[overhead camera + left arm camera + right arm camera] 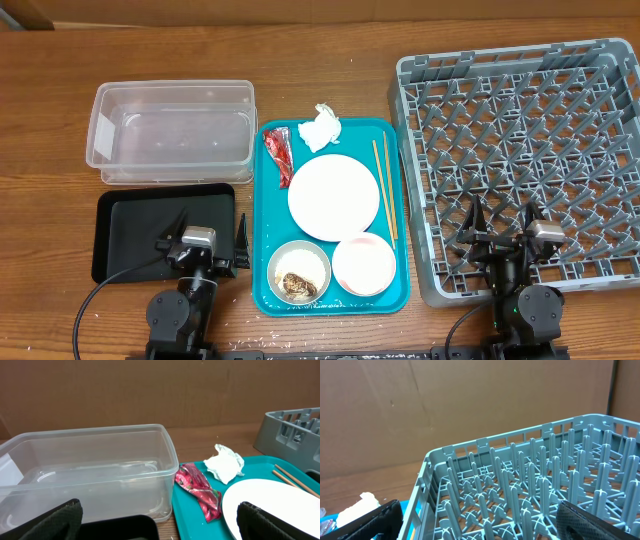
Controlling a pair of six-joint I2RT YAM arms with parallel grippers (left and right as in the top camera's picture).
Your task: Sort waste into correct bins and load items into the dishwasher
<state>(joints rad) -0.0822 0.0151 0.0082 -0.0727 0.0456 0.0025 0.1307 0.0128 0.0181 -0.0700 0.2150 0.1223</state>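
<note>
Waste lies ahead and to the right of the left claw: the red wrapper is nearest, at the left edge of the teal tray. The crumpled napkin is just beyond it, and the claw touches neither. Rice with a brown lump fills the white bowl to that claw's right, with the pink bowl beside it. The plate and chopsticks lie farther ahead on the same tray.

The left fingers are spread wide and grip nothing, over the right end of the black tray (contact cannot be told). The clear tub stands straight ahead, its near wall close.

The right claw is spread just as wide and holds nothing. It is over the near left corner of the dish rack, with pegs ahead and to its right. A narrow strip of bare table separates the rack's rim from the teal tray.
</note>
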